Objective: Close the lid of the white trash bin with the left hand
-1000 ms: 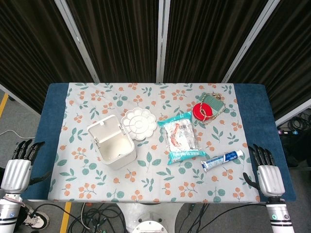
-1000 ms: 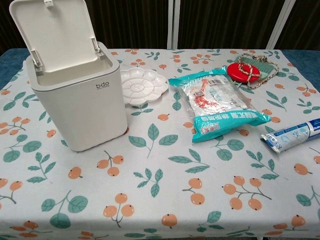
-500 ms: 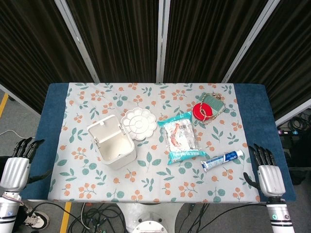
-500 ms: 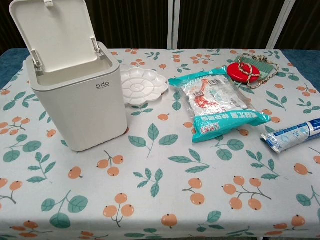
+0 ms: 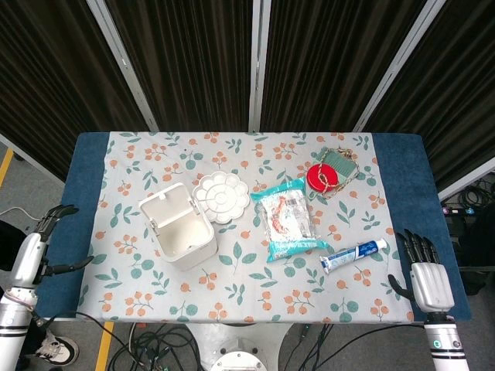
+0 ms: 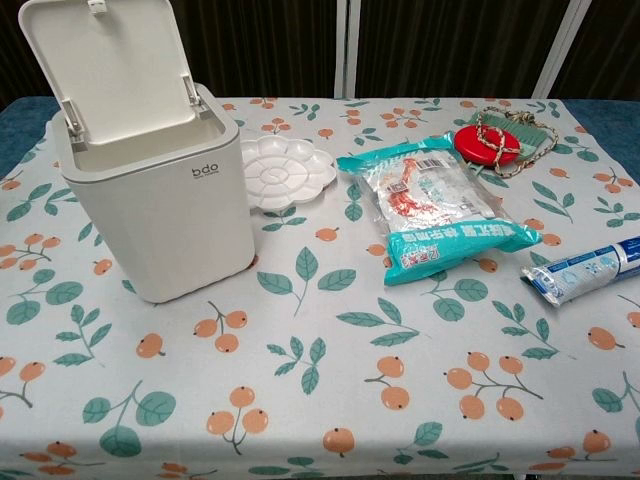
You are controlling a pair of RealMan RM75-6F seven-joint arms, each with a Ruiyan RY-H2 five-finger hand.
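The white trash bin [image 5: 184,238] [image 6: 160,220] stands on the left half of the table, its hinged lid [image 5: 165,205] [image 6: 112,60] raised upright at the back. My left hand [image 5: 35,249] hangs off the table's left edge, turned on its side with fingers apart and nothing in it, well left of the bin. By the front right corner my right hand [image 5: 425,274] is spread flat, holding nothing. Neither hand shows in the chest view.
A white flower-shaped palette [image 5: 221,199] [image 6: 288,172] lies just right of the bin. Further right are a teal snack bag [image 5: 288,219] [image 6: 428,210], a toothpaste tube [image 5: 354,253] [image 6: 588,270] and a red disc on a green pouch [image 5: 325,176] [image 6: 490,142].
My left hand has rotated from palm-down to edge-on and shifted slightly right toward the table edge. The bin, its lid and my right hand have not moved.
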